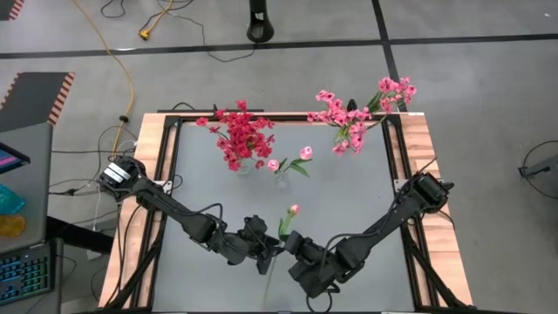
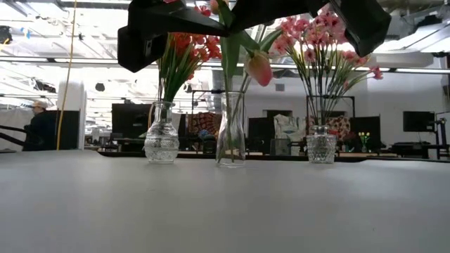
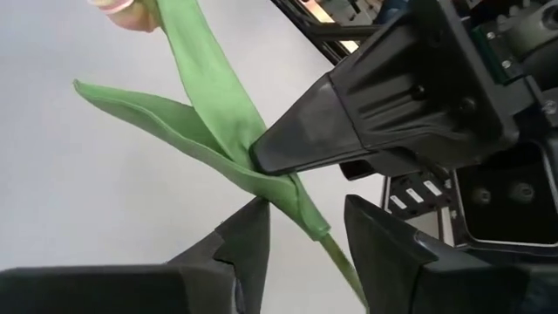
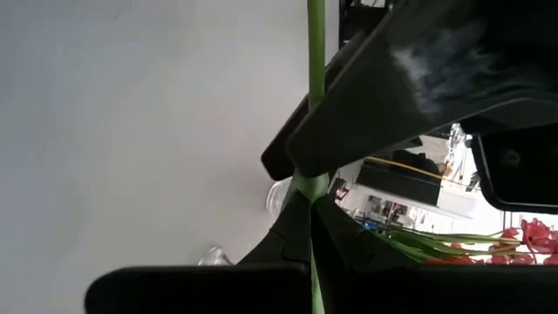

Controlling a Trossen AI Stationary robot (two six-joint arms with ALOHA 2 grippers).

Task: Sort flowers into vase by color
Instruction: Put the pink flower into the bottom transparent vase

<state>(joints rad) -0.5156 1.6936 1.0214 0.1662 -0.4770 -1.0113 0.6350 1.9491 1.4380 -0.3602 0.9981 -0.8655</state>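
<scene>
Three clear vases stand along the far side of the table. The left vase holds red flowers, the tall middle vase holds pale pink tulips, and the right vase holds pink sprays. Another tulip, with a pink bud and a green stem, hangs over the table's near middle. My right gripper is shut on the stem. My left gripper is open, with one finger on either side of the stem, just nearer the cut end. My right gripper pinches the tulip's green stem between its two fingers, right below where the leaves branch off. The fingers come from the table's right side and lie across the stem. The tulip is lifted clear of the table, with its bud toward the far edge.
A wooden border with black rails frames the grey table top. Open table surface lies between the arms and the vases. A person sits in the room behind, far to the left.
</scene>
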